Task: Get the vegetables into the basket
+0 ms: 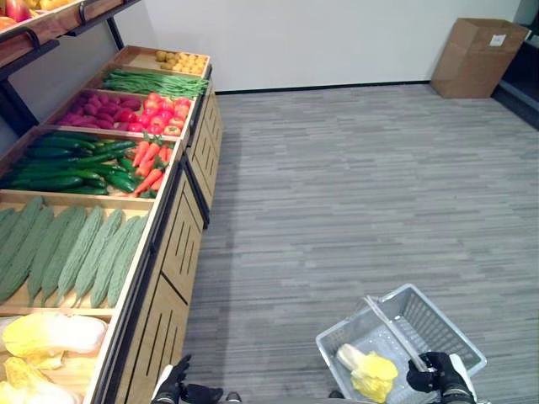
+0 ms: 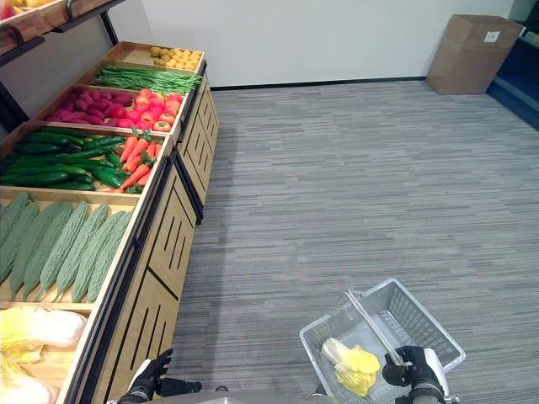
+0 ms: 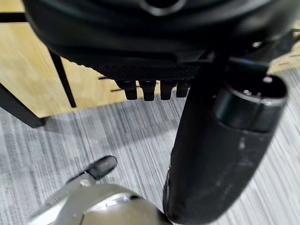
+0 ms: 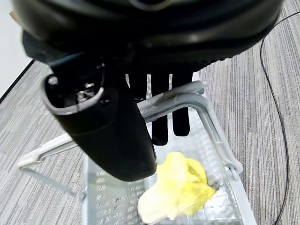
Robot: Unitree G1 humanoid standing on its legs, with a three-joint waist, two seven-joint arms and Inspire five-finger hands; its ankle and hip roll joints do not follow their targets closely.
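A grey plastic basket (image 1: 440, 323) hangs low at my right side. My right hand (image 1: 438, 373) is shut on its handle (image 4: 185, 99), the fingers curled round the bar. One yellow-white napa cabbage (image 4: 176, 190) lies inside the basket. More napa cabbages (image 1: 52, 335) lie in the nearest bin of the wooden produce stand (image 1: 173, 252) on my left. Beyond them are bitter gourds (image 1: 67, 248), cucumbers (image 1: 59, 164) and carrots (image 1: 150, 164). My left hand (image 1: 173, 385) hangs open beside the stand's front, holding nothing.
Farther bins hold purple sweet potatoes (image 1: 97, 109), red tomatoes (image 1: 164, 114), green beans (image 1: 156, 82) and potatoes (image 1: 181, 61). A cardboard box (image 1: 476, 57) stands by the far wall at the right. Grey striped carpet spreads between the stand and the box.
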